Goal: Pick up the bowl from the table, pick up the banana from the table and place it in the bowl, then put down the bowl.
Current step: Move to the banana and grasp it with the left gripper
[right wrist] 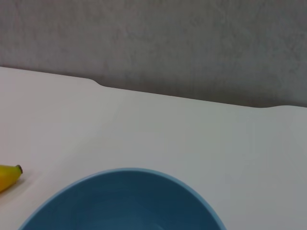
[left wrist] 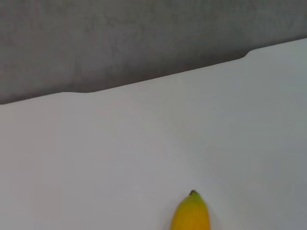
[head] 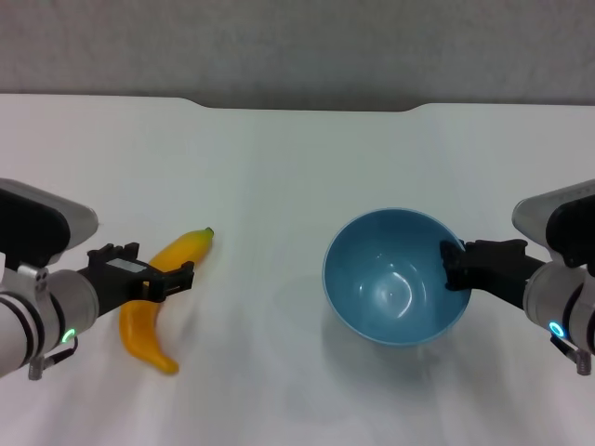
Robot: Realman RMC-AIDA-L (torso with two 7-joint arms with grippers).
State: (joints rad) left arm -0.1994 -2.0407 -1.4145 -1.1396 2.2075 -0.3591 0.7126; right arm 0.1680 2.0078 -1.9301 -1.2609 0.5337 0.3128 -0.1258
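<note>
The light-blue bowl [head: 395, 279] is tilted and held a little above the white table [head: 279, 167], with its shadow under it. My right gripper [head: 453, 265] is shut on its right rim. The bowl's far rim fills the bottom of the right wrist view [right wrist: 124, 201]. The yellow banana [head: 186, 249] lies on the table at the left, stem tip pointing away from me. My left gripper [head: 167, 279] sits across the banana's middle and hides that part. The banana's tip shows in the left wrist view [left wrist: 191, 215] and in the right wrist view [right wrist: 7, 176].
The table's notched far edge [head: 307, 109] meets a grey wall [head: 297, 46]. White tabletop lies between the banana and the bowl and beyond both.
</note>
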